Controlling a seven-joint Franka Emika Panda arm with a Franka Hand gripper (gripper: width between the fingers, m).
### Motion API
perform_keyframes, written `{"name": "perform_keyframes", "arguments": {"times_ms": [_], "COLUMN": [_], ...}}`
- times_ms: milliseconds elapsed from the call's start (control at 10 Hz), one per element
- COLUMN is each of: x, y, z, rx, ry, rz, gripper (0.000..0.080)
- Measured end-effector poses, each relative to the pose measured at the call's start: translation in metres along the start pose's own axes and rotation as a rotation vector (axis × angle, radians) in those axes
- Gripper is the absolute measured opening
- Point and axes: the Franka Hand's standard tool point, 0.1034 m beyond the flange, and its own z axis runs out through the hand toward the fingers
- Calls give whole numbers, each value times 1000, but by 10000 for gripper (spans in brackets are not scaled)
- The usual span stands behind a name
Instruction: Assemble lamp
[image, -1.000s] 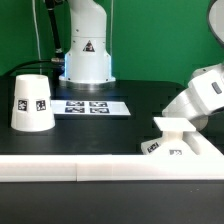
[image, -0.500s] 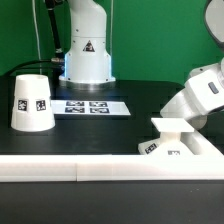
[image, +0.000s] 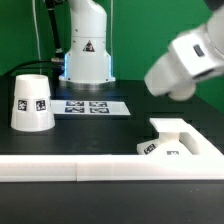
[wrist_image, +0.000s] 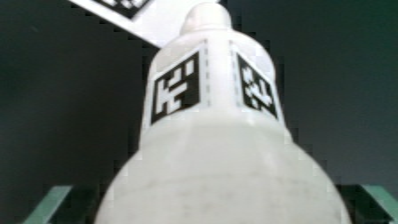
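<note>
Three lamp parts in view.

Bulb (wrist_image: 214, 130): seen best in the wrist view, very close to the camera and filling most of it. Its rounded wide end is nearest the lens. The narrow neck points away and carries black-and-white tags on two faces. A corner of the marker board (wrist_image: 121, 8) shows beyond the tip. Jaws: clamped on the bulb.

Base (image: 182, 140): flat and stepped, lying on the black surface (image: 130, 128) at the exterior view's right, just behind the white front rail (image: 60, 168), tag on its front face.

Shade (image: 30, 100): at the exterior view's left, standing wide end down, tag toward the camera, well apart from the base.

The marker board (image: 92, 106) lies between them, farther back, before the arm's pedestal (image: 85, 55).

Arm (image: 190, 58): blurred, raised above the base, clear of it.
</note>
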Motion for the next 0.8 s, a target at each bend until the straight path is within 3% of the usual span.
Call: {"name": "perform_keyframes", "arguments": {"times_ms": [200, 400, 600, 700, 800], "x": [-11, -3, 1, -6, -7], "y": [13, 15, 23, 29, 39], "z": [-9, -11, -19, -25, -39], "rx": [9, -2, -34, -42, -56], "ry": [29, 82, 254, 297, 380], "rz": [23, 23, 37, 22, 28], "gripper": [579, 579, 579, 579, 579]}}
